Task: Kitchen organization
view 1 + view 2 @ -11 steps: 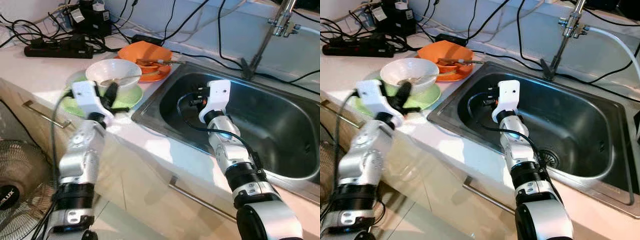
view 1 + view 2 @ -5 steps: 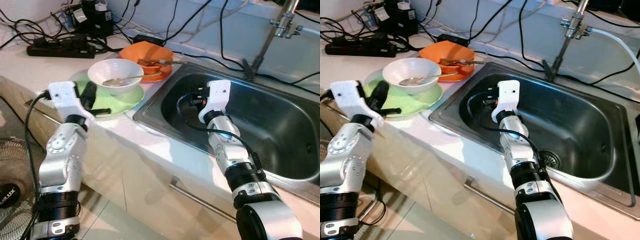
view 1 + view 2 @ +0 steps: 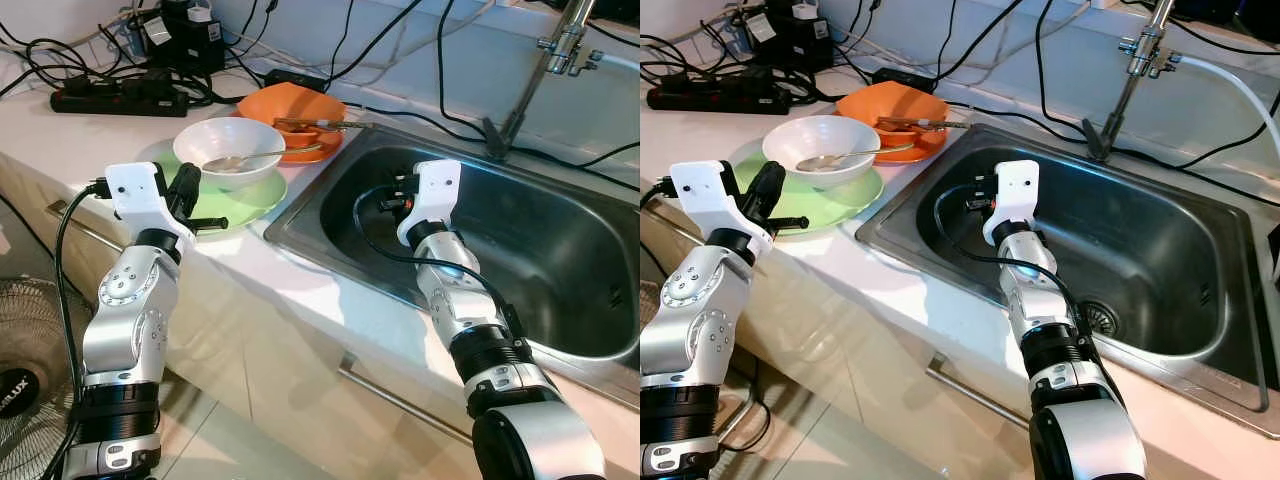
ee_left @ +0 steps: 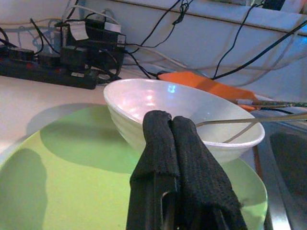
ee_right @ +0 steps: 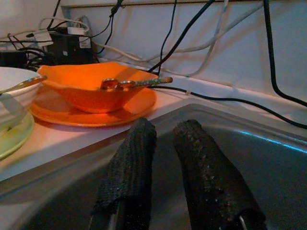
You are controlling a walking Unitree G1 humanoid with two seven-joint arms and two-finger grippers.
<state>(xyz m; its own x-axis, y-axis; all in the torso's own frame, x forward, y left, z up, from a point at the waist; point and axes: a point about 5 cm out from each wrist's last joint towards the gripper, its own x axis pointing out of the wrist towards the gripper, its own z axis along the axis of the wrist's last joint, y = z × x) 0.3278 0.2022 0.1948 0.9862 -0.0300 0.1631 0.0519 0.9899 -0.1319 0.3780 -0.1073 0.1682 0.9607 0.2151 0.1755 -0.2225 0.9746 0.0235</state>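
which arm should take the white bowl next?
Probably left. The left pincer hovers over the green plate, beside the white bowl. The right pincer hovers above the sink, farther off.

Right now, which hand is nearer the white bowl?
Left. The left hand is over the green plate, right beside the white bowl. The right hand is above the sink, farther away.

Bright, slightly washed-out head views with counter glare; dimmer, perhaps soft-focused wrist views.
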